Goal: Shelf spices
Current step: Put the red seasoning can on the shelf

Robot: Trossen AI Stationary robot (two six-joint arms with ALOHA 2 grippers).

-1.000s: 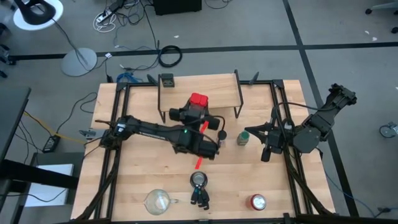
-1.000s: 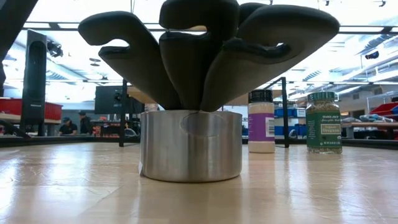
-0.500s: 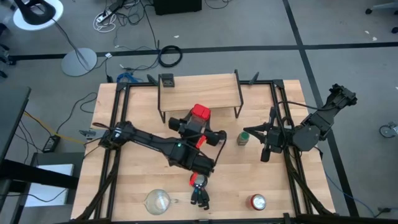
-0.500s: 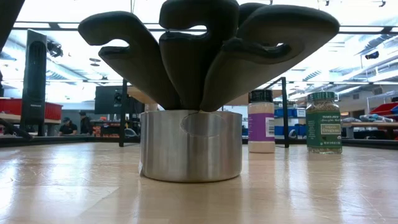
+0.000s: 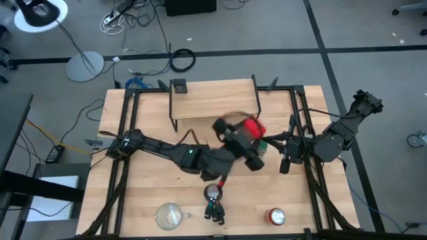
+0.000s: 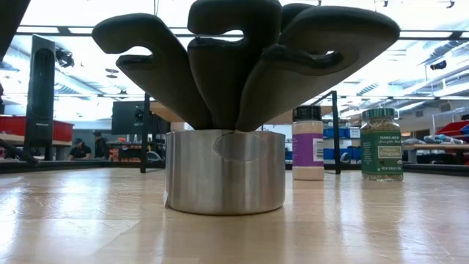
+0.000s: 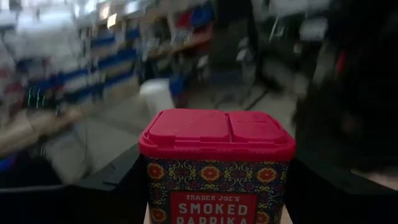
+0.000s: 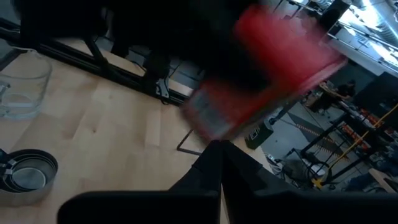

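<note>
Spices are my job, and the shelf [image 5: 213, 99] at the back of the tabletop [image 5: 147, 200] shows only one small dark thing near its left end, too small for me to name. My left pincer [image 5: 250, 137] has its fingers clamped on the red tin [image 7: 216, 163] and carries it above the tabletop, in front of the shelf's right end. It is blurred by motion, so I cannot judge its tilt. My worry is that the tin hangs just beside the green jar [image 6: 381, 144] and my waiting right pincer [image 5: 283, 152], which looks pressed shut; a careless swing could topple the jar or clip that arm. From above the arm partly hides the green jar. The purple-labelled jar [image 6: 308, 143] shows only from table height.
</note>
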